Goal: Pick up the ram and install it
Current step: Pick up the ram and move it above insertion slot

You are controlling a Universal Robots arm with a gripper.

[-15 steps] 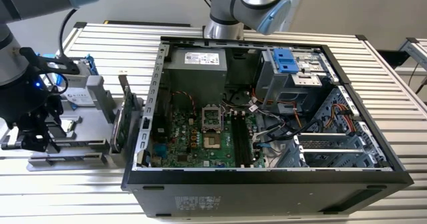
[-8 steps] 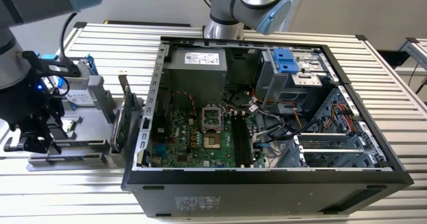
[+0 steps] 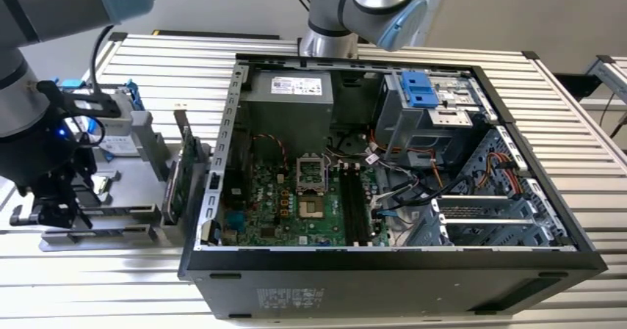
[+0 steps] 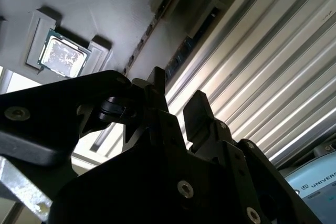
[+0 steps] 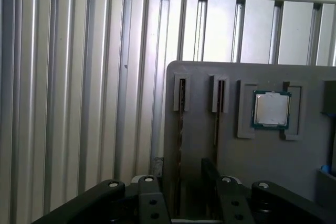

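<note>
The ram [image 5: 181, 109] stands on edge in a slot of the grey holder [image 5: 205, 74], at the exterior view's lower left, likely to leave both faces graspable. The gripper [image 5: 182, 174] hangs over it, fingers [image 5: 209, 171] parted astride it, gripping nothing.

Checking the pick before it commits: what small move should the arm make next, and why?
Probably a short, straight descent: the open fingers hang above the grey holder, empty, with the edge-up ram in its slot lined up with the gap between them, so lowering should bring them around it.
</note>
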